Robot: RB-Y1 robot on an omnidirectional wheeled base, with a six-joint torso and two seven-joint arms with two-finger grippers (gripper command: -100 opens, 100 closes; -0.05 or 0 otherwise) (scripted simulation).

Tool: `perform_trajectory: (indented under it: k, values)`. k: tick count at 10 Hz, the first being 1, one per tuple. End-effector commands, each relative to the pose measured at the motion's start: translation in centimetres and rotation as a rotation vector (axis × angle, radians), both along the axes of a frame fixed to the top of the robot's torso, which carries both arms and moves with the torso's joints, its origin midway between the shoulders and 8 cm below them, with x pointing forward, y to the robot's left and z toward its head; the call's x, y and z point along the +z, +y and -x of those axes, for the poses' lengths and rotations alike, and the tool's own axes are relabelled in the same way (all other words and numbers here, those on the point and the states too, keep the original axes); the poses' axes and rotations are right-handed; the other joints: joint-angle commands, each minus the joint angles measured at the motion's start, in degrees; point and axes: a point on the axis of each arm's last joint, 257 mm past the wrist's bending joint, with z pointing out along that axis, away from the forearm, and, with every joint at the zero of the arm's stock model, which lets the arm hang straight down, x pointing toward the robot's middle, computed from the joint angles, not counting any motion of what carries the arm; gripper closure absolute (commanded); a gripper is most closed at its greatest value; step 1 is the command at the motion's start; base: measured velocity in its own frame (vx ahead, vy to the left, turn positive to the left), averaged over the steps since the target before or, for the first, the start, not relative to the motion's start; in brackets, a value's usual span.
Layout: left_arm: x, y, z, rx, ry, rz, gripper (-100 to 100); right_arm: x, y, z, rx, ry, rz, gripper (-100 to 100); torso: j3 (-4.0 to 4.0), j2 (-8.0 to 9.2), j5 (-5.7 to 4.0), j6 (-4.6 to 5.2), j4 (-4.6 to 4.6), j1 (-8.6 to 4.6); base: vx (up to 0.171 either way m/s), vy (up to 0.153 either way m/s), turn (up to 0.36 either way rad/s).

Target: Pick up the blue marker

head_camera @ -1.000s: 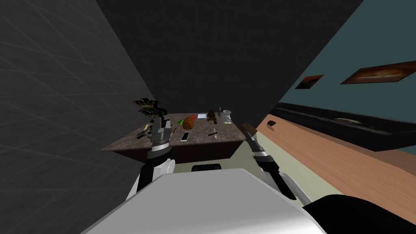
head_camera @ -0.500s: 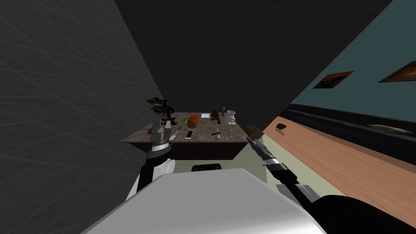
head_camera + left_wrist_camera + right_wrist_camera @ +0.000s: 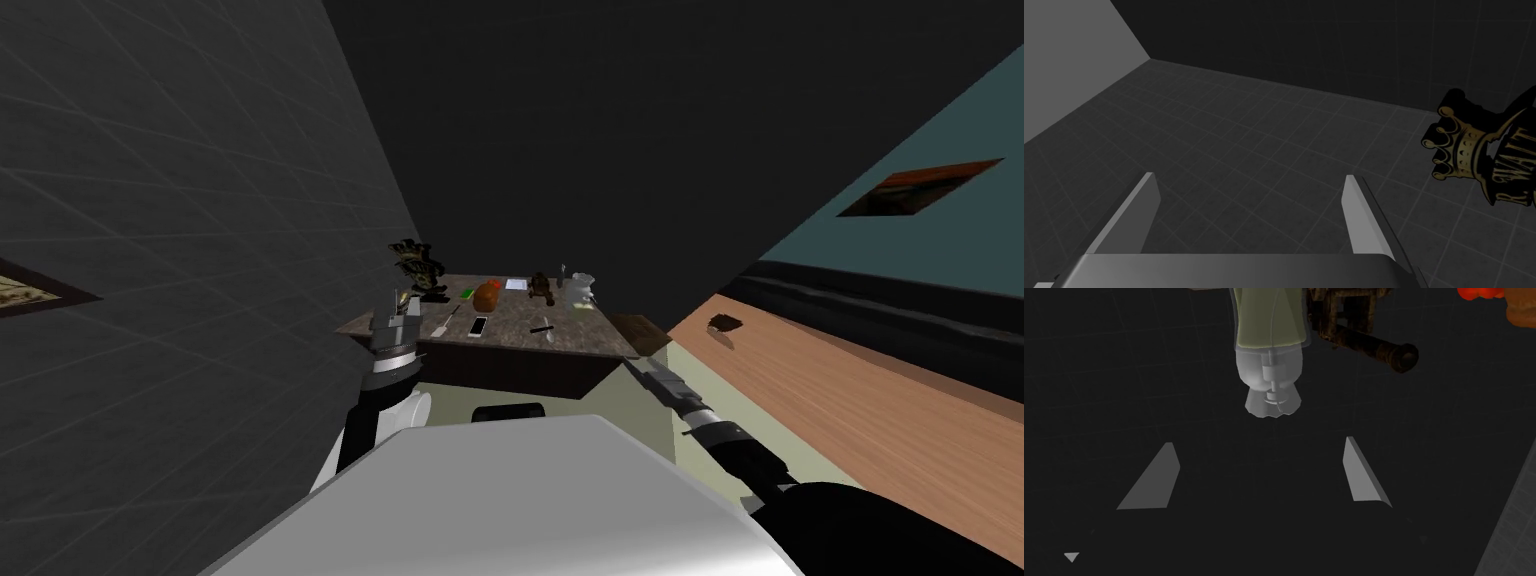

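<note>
Left gripper has its fingers spread wide, near a gold crown ornament. Right gripper is likewise spread, facing a clear bottle. The marker, looking dark, lies mid-table right of a phone, well apart from both

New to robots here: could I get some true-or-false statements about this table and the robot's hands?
1. The left gripper and right gripper both have open, empty fingers. True.
2. The black and gold crown ornament stands at the table's right end. False: it is at the left end, near the left gripper.
3. The flat white phone lies on the brown mottled table. True.
4. The right fingers hold the small dark stick-shaped marker. False: it lies on the table.
</note>
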Motion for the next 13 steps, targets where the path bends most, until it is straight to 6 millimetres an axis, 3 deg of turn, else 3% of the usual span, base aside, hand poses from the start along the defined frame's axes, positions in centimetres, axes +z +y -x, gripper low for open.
perform_trajectory:
  k: [1,2,4,6,8,11,13]
  values:
    - [0.0,0.0,0.0,0.0,0.0,0.0,0,-1.2,-2.8,1.8,-0.007,0.088,0.109,-100,0.0,0.0,0.0,0.0,0.0,0.0,-0.025,0.051,0.25]
    - [0.0,0.0,0.0,0.0,0.0,0.0,0,-1.4,-3.0,1.8,-0.003,0.099,0.12,-100,0.01,0.01,0.01,-0.03,0.0,0.01,-0.016,0.036,0.094]
    - [0.0,0.0,0.0,0.0,0.0,0.0,0,-2.8,-6.7,4.6,0.007,0.226,0.28,-100,-0.03,-0.06,0.0,-0.04,-0.01,0.02,-0.001,0.073,0.27]
    - [0.0,0.0,0.0,0.0,0.0,0.0,0,-3.5,-7.4,5.2,0.006,0.256,0.3,-100,-0.04,-0.06,0.01,0.01,-0.01,0.07,-0.005,0.046,0.05]
    - [0.0,0.0,0.0,0.0,0.0,0.0,0,-4.3,-10.9,8.0,0.034,0.383,0.451,-100,-0.02,-0.04,0.0,-0.02,-0.01,0.01,-0.002,0.074,0.288]
    - [0.0,0.0,0.0,0.0,0.0,0.0,0,-5.3,-13.5,10.4,0.046,0.481,0.537,-100,-0.05,-0.08,0.03,-0.01,-0.02,0.17,0.007,0.078,0.18]
    - [0.0,0.0,0.0,0.0,0.0,0.0,0,-5.7,-16.9,13.5,0.08,0.609,0.656,-100,-0.07,-0.12,0.02,-0.03,-0.03,0.11,0.028,0.093,0.332]
